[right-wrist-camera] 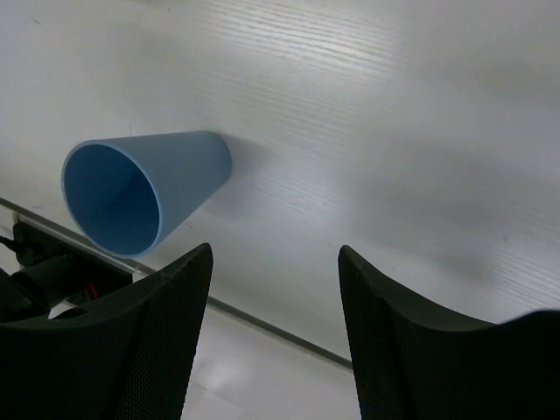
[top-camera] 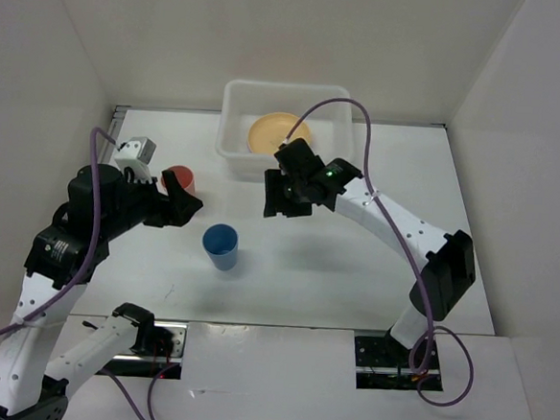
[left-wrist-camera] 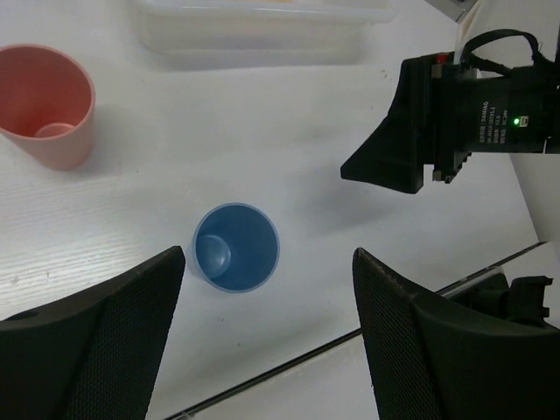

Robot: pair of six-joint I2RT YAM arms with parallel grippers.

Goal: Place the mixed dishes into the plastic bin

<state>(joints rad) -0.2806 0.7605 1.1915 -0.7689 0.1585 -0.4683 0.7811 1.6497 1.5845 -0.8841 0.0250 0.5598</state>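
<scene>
Red cup (left-wrist-camera: 45,103) stands empty at left below the left gripper (top-camera: 180,207), jaws apart. Blue cup (top-camera: 222,245), empty, sits nearer. Right gripper (top-camera: 284,201), jaws apart, holds nothing, near the far plastic bin (top-camera: 234,154) containing a yellow-orange plate (top-camera: 269,132).

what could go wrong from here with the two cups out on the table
1. Both open tools, left and right, face the blue cup; if both go for it, the arms may collide.
2. The blue cup stands upright and free, so a finger catching its rim could tip it.
3. The red cup sits well below the left tool, so a low swing may knock it.
</scene>
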